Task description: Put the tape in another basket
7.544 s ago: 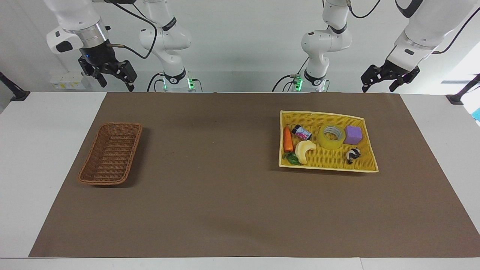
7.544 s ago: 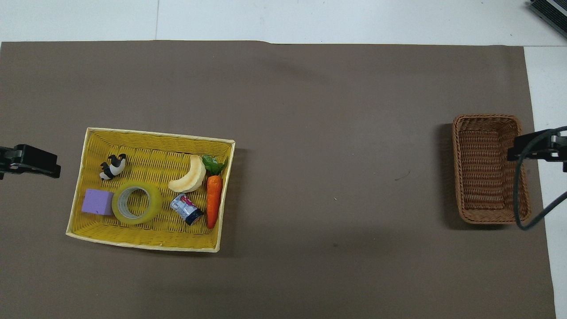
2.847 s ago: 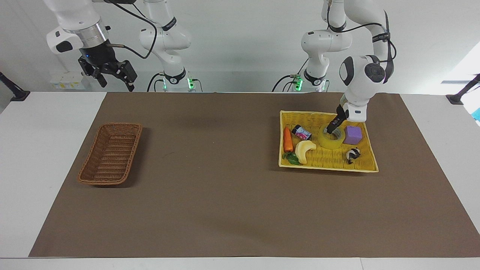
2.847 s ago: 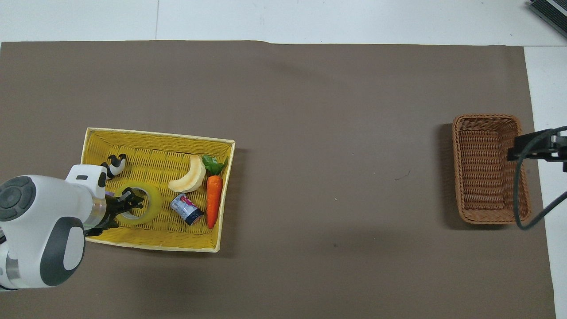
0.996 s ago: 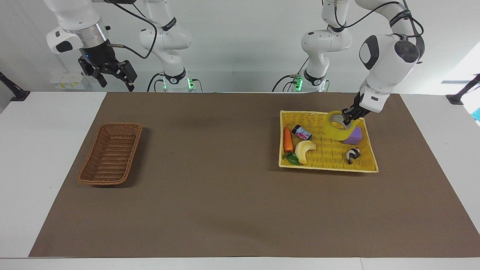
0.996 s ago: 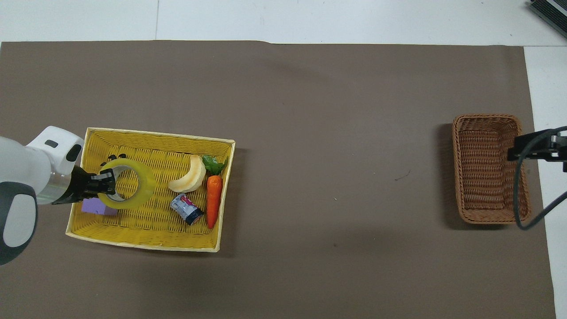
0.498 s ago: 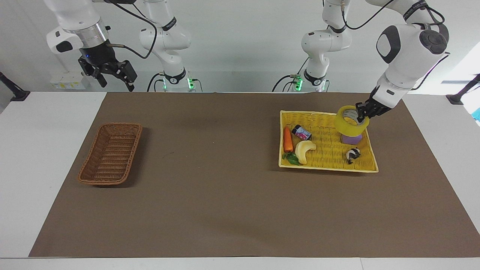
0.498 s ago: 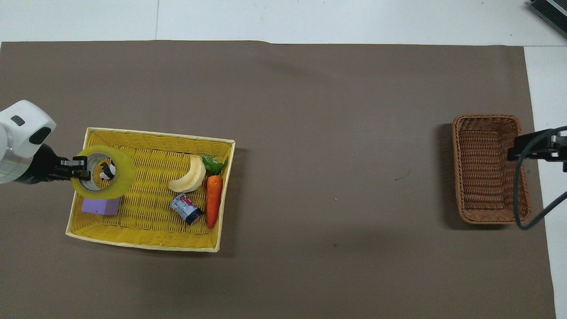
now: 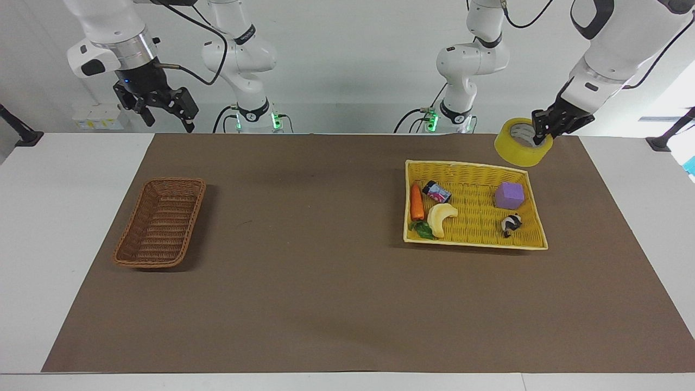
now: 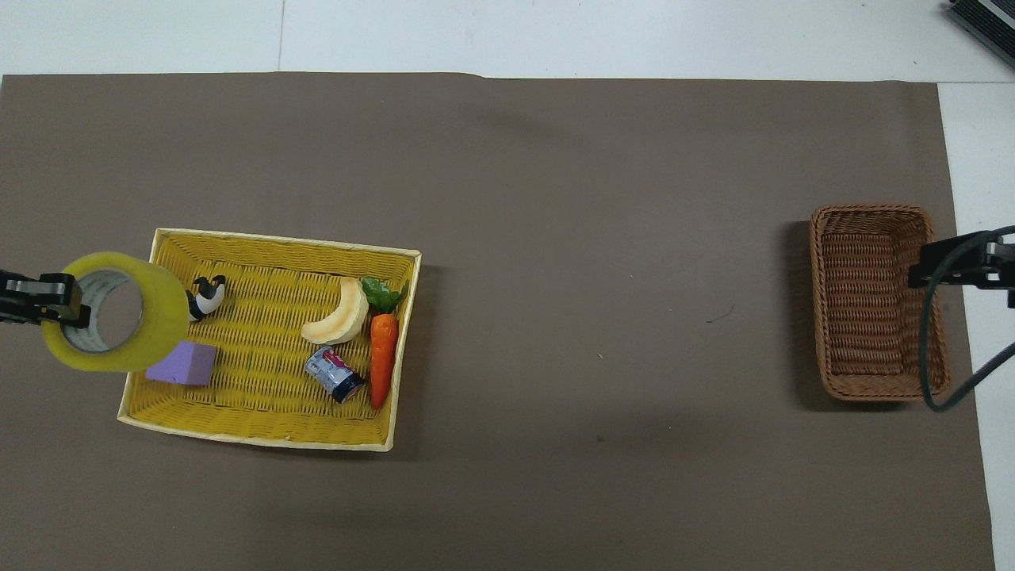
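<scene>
The tape (image 9: 523,143) hangs in the air at the upper right of the facing view, above the yellow tray's (image 9: 535,239) corner nearest the robots and the left arm's end. The left gripper (image 9: 545,132) pinches its wall, one finger inside the core. In the tray lie a purple block (image 9: 509,195), panda figure (image 9: 511,223), banana (image 9: 441,218), carrot (image 9: 416,202) and small can (image 9: 437,191). The brown basket (image 9: 160,222) sits at mid-left, nothing in it. The right gripper (image 9: 164,111) waits at upper left, jaws apart.
</scene>
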Controlling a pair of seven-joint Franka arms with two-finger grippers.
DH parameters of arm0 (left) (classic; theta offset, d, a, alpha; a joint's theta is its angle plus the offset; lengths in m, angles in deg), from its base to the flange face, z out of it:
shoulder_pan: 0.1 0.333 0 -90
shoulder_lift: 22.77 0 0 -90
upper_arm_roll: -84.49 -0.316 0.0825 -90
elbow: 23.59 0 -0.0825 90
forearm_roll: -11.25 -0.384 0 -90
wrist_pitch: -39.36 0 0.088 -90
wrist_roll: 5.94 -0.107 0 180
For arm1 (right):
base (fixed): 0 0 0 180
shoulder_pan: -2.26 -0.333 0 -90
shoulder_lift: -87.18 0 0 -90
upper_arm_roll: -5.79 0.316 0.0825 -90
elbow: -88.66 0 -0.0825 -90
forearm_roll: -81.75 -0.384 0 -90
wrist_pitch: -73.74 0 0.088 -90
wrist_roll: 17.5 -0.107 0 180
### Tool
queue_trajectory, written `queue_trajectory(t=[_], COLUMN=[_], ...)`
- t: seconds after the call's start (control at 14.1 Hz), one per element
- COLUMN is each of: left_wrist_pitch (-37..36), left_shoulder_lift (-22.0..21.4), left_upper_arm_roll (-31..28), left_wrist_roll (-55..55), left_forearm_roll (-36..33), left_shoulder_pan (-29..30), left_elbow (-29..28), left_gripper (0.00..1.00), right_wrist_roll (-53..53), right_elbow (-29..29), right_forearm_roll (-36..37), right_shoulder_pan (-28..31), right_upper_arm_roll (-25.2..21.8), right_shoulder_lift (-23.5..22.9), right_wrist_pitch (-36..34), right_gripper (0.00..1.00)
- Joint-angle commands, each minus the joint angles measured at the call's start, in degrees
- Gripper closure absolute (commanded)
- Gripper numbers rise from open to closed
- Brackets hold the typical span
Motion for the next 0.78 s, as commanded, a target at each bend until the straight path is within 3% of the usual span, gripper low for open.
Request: queue_trajectory(t=[0.0, 0.43, 0.71], left_wrist_pitch=[-0.5, 1.6, 1.8], left_shoulder_lift=[0.5, 0.0, 0.0], left_upper_arm_roll=[0.1, 0.2, 0.4], left_wrist_roll=[-0.9, -4.4, 5.0], left_forearm_roll=[-0.7, -0.7, -0.6], left_shoulder_pan=[-0.3, -1.1, -7.9], left_elbow=[1.0, -1.4, -1.4], left_gripper=[1.0, 1.0, 1.0], right_wrist_roll=[1.0, 1.0, 1.0], right_elbow=[1.2, 1.2, 1.2], right_forearm_roll=[-0.4, -0.4, -0.4], right_shoulder_pan=[0.4, 0.4, 0.4], right_upper_arm_roll=[0.1, 0.1, 0.1], right_shoulder_lift=[1.0, 1.1, 1.0], right_wrist_pitch=[0.6, 0.6, 0.6], right_gripper=[0.0, 0.0, 0.0])
